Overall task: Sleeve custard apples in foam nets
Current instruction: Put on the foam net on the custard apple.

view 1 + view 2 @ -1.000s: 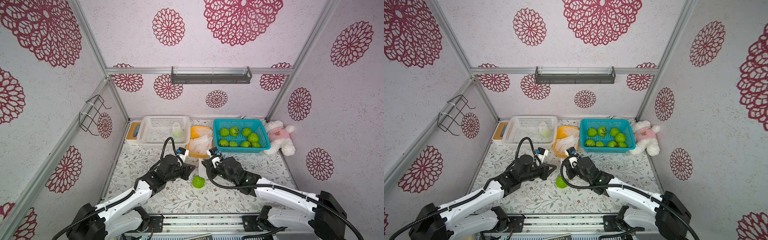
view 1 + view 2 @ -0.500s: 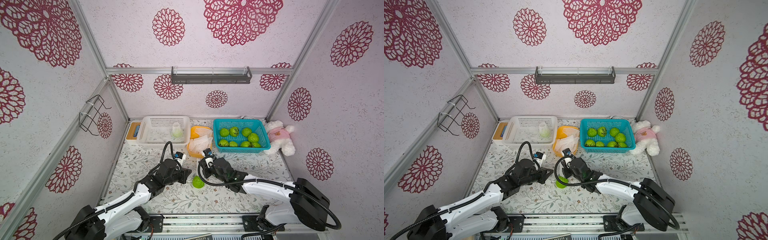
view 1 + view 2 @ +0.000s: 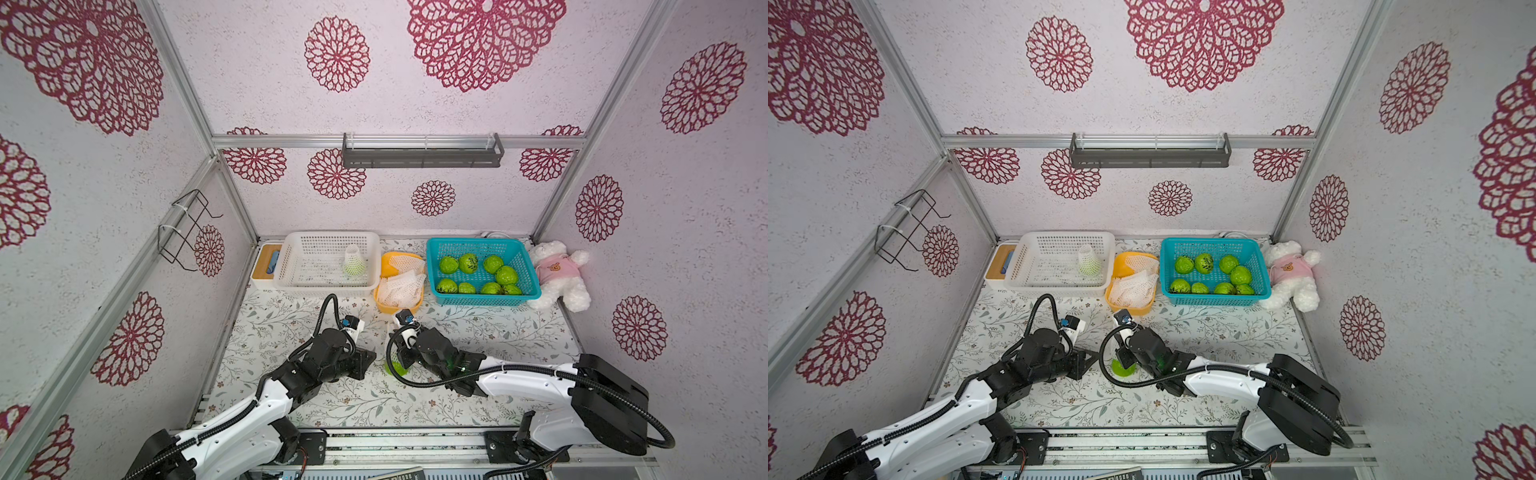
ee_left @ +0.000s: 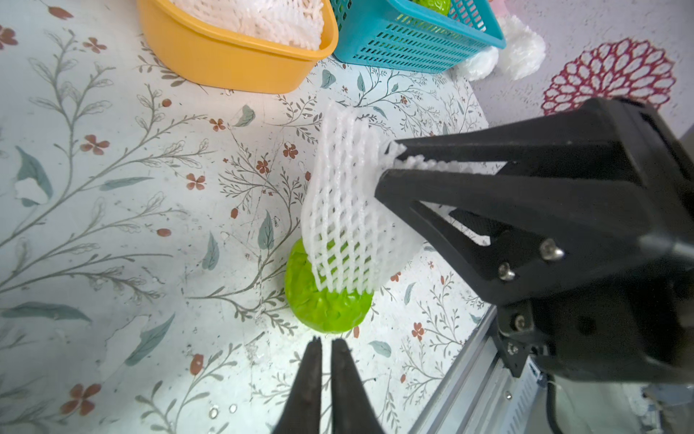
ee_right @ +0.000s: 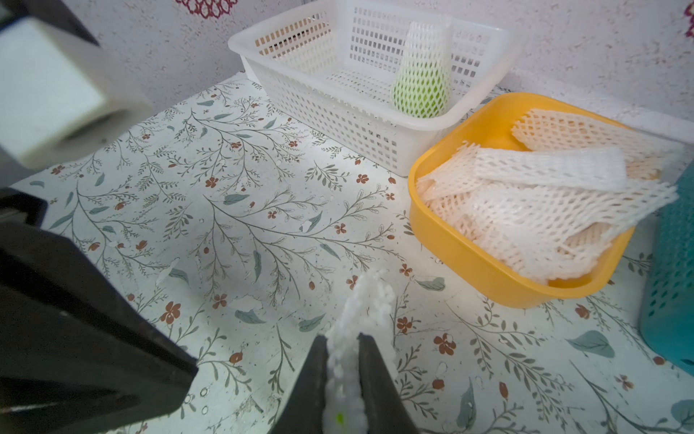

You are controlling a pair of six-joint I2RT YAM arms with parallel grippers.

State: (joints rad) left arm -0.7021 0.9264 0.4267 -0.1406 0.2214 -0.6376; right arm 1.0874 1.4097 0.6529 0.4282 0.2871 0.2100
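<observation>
Sleeving: net half over apple, mid-desk, near side.
Right jaws: pinched on net's top rim, holding it up.
Left jaws: barely parted, empty, just beside apple, likely to steady it.

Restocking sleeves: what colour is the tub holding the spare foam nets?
Orange-yellow tub, clearest in the right wrist view.

A white teddy bear (pink shirt) lies beside the teal basket.
</observation>
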